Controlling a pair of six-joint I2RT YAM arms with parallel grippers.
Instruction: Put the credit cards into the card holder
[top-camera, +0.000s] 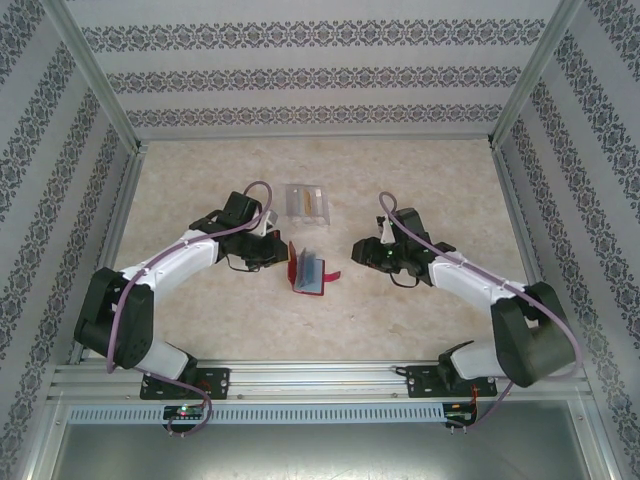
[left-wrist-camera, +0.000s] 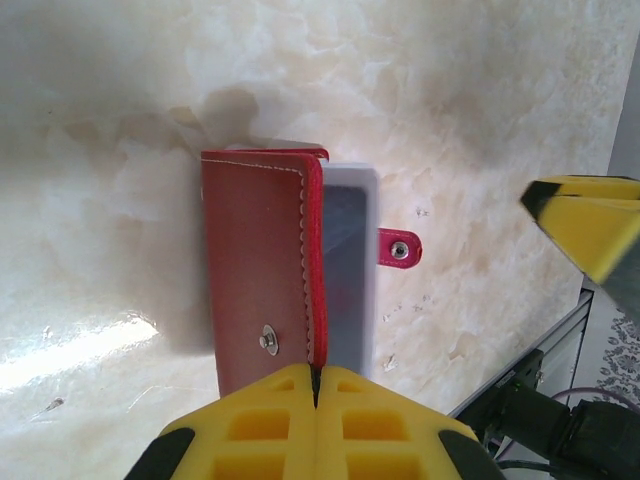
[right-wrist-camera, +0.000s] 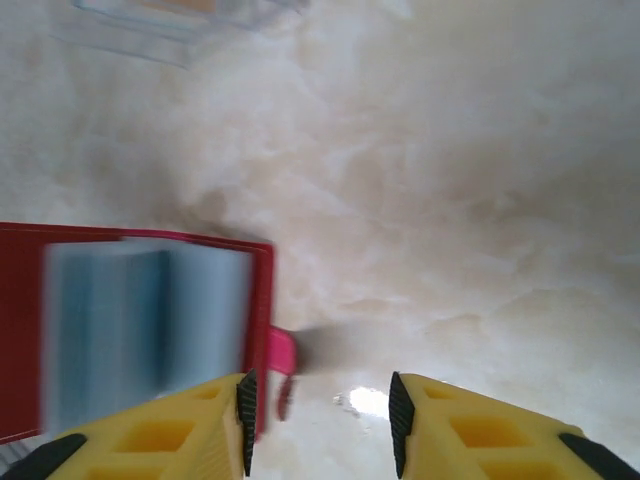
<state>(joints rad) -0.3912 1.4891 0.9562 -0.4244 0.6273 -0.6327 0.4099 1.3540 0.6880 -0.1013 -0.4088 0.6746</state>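
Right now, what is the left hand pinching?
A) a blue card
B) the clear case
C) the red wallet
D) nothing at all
C: in the left wrist view, the left hand has its yellow fingers shut tight on the edge of the red wallet, right at its cover.

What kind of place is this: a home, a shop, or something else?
Probably a robot test booth, not a home: a left arm and a right arm are bolted to a metal rail, and an aluminium frame holding patterned wallpaper panels surrounds a marble-look tabletop.
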